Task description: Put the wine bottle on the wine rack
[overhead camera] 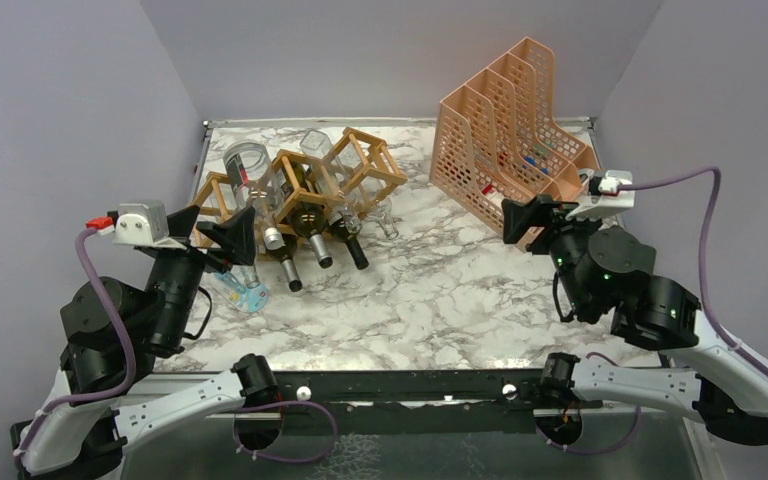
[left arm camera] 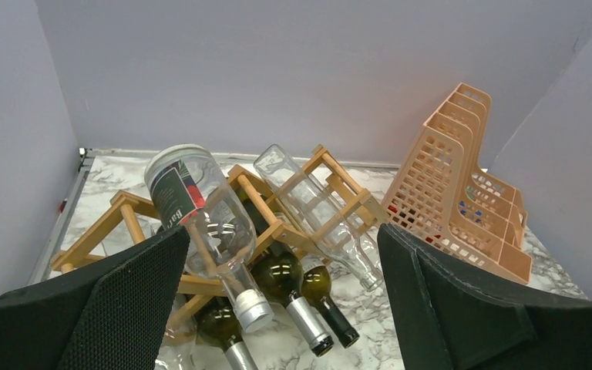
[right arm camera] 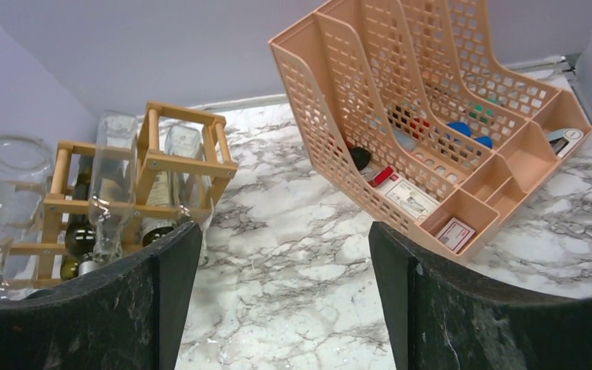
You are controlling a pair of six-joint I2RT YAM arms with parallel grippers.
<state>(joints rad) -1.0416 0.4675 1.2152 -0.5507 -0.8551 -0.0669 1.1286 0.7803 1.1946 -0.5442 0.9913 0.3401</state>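
Note:
The wooden wine rack (overhead camera: 368, 152) stands at the back left of the marble table. A clear wine bottle (overhead camera: 248, 172) with a dark label and silver cap lies tilted on the rack's left side, neck pointing down toward the front. In the left wrist view this bottle (left arm camera: 204, 220) is just ahead of my left gripper (left arm camera: 281, 231). That gripper (overhead camera: 210, 232) is open with nothing between its fingers, hovering in front of the rack (left arm camera: 132, 210). Three dark green bottles (overhead camera: 312, 228) lie in lower cells. My right gripper (overhead camera: 530, 218) is open and empty, over bare table in its own view (right arm camera: 283, 231).
Another clear bottle (left arm camera: 320, 204) lies across the rack's right side. A clear bottle (overhead camera: 243, 290) lies on the table below my left gripper. A peach mesh file holder (overhead camera: 490, 140) with small items stands at the back right, close to my right gripper. Grey walls enclose the table.

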